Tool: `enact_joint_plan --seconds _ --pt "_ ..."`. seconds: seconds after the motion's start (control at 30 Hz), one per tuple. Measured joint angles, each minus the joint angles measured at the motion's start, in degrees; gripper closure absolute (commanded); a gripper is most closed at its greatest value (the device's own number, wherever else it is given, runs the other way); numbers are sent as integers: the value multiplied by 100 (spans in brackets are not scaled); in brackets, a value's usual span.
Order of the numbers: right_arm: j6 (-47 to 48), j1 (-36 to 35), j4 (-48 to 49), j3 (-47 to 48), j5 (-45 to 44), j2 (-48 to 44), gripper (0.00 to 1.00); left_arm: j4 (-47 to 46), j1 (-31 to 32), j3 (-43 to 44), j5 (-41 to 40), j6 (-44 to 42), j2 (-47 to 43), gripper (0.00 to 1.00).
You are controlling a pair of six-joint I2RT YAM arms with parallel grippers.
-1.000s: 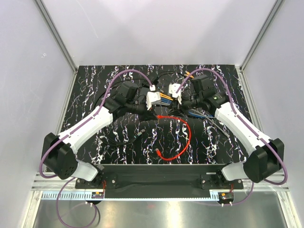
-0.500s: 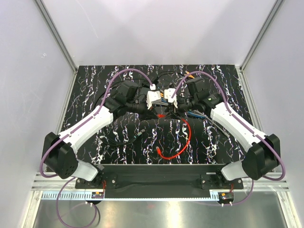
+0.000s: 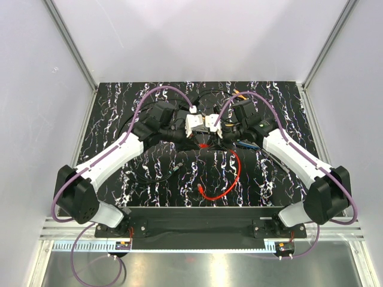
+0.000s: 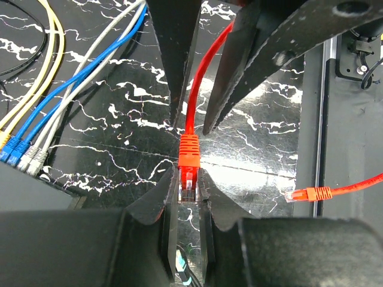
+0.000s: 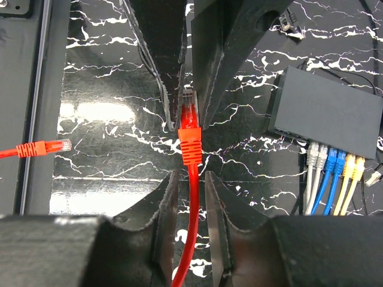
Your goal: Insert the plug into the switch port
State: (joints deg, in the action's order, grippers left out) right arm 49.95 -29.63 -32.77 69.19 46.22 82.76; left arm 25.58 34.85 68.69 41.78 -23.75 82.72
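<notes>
Handover: left gripper pinches the plug, right gripper straddles the red cable just behind it, closure indeterminate; secure that hold squarely before the left releases.

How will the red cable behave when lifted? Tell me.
The red cable likely flops: it trails in a loose loop. Its plug looks rigid, clamped in the left gripper. Probably light; the free end may drag behind.

I work in a lab test cell: plain white walls, aluminium posts, black marbled table.
</notes>
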Motion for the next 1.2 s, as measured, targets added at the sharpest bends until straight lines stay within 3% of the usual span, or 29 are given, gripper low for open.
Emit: enact_joint_plan --seconds 0.17,0.2,0.3,0.37,0.5,0.73,0.93,1.2 --pt "0 0 33 0 -13 37 88 2 -7 28 17 2 39 100" --pt "0 0 44 0 -20 42 100 4 -13 31 28 4 44 98" --pt "-11 0 68 0 -39 52 100 0 -22 31 48 42 59 79" --pt "-118 0 127 -4 -79 57 100 -35 -39 31 42 116 66 55" --pt "-326 -4 433 -136 -422 59 100 -409 -269 26 122 765 66 43" --pt "-793 136 640 -256 -1558 835 100 -977 -1445 247 -376 1976 358 40" --pt "-1287 153 798 -186 -2588 1965 100 -940 -1646 938 -883 2660 1545 40" --pt "-1650 153 1294 238 -3032 2638 100 -699 -2055 1659 -1134 3401 2861 42"
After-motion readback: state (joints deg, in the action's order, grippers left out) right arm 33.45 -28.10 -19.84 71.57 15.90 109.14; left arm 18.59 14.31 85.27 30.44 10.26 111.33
